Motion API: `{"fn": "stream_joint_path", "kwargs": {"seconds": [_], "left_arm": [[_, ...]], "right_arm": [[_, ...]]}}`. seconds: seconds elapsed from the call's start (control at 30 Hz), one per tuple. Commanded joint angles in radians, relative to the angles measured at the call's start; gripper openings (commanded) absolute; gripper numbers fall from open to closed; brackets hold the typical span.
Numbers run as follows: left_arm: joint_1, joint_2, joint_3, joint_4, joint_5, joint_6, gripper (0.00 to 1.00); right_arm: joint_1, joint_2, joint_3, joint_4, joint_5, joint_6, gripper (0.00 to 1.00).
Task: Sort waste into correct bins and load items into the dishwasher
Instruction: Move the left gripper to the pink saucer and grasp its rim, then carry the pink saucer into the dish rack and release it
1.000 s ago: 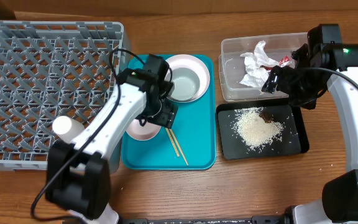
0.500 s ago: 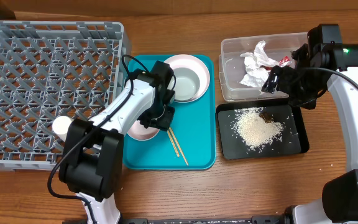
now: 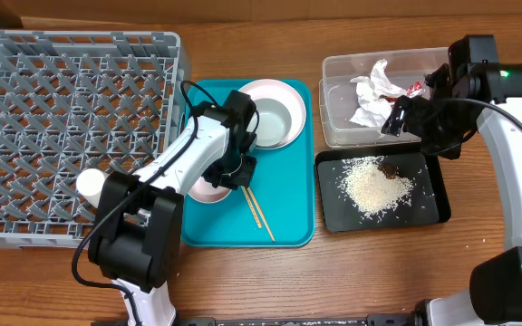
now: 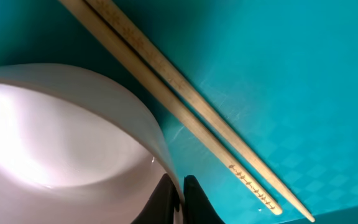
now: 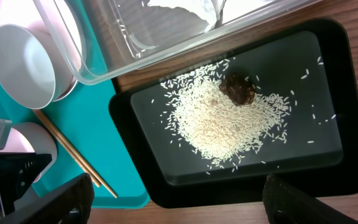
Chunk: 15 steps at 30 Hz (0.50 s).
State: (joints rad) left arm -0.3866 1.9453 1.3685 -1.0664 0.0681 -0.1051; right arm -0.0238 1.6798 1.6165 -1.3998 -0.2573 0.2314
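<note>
- Grey lattice dish rack point(image 3: 80, 38) fills my far left. Its right wall sits just beside the teal tray point(image 3: 288, 199), and the left arm crosses that corner.
- My left gripper point(image 4: 179, 202) is low at the tray's left side, jaws pinched on the rim of the small white cup point(image 4: 61, 137), one finger inside the wall and one outside.
- Just right of the cup, the chopsticks point(image 3: 259, 211) lie side by side on the teal, slanting toward the tray's front edge with bare tray around them.
- At the tray's back right corner, the grey-white bowl point(image 3: 273, 122) sits upright on a pale plate point(image 3: 284, 86).
- A narrow strip of wood separates the teal tray from the two bins.
- The clear tub point(image 3: 333, 136) at the back holds the crumpled napkin point(image 3: 372, 95) and the red wrapper point(image 3: 415, 88).
- The black tray point(image 3: 326, 217), just in front of the tub, carries the rice point(image 3: 374, 188) with the brown scrap point(image 5: 238, 89) at the pile's edge.
- My right gripper point(image 5: 178, 193) hovers above those bins, jaws spread wide, holding nothing.
- Bare wood runs along the front.
</note>
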Motion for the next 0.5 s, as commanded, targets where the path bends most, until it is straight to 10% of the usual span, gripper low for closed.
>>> {"fn": "stream_joint_path", "kwargs": {"seconds": [0.0, 0.47], "left_arm": [[-0.008, -0.002, 0.014, -0.005, 0.003, -0.016, 0.04], [0.129, -0.338, 0.198, -0.036, 0.065, 0.082, 0.04]], "right_arm": [[0.000, -0.037, 0.007, 0.000, 0.003, -0.004, 0.89], [0.000, -0.037, 0.007, -0.006, 0.003, -0.004, 0.89]]}}
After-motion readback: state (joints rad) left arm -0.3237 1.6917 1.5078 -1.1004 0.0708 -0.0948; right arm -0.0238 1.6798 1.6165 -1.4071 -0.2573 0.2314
